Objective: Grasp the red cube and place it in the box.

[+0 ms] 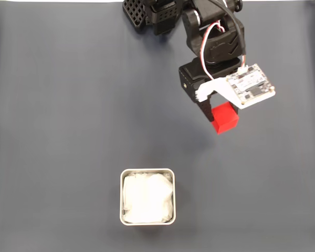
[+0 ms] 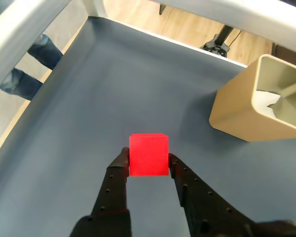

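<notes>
My black two-finger gripper (image 2: 148, 160) is clamped on the small, bright red matte cube (image 2: 148, 154); in the wrist view a finger (image 2: 119, 170) presses each side face of it, and the dark grey tabletop (image 2: 113, 98) spreads out beyond. In the fixed view the cube (image 1: 225, 117) sits at the tip of my gripper (image 1: 216, 116), just below the white circuit board (image 1: 249, 85) mounted on my wrist, in the upper right part of the tabletop (image 1: 58, 131). The square box with the pale grey-white rim and wrinkly white lining (image 1: 147, 196) stands well apart, lower and to the left in that view. In the wrist view the box (image 2: 259, 101) appears at the right edge, looking tan, with white lining inside.
</notes>
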Controlling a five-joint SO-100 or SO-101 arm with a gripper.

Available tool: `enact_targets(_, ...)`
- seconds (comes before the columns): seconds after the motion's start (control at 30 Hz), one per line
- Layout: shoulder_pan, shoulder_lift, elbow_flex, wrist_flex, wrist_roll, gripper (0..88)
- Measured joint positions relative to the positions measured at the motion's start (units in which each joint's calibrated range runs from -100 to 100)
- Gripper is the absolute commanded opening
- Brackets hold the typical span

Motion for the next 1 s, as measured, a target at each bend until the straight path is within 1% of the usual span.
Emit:
enact_targets(0.3,4.3,0.3,-5.0,0.1,0.1,11.3)
enact_targets(1.0,12.0,11.4,-22.2,1.1,0.2,11.2)
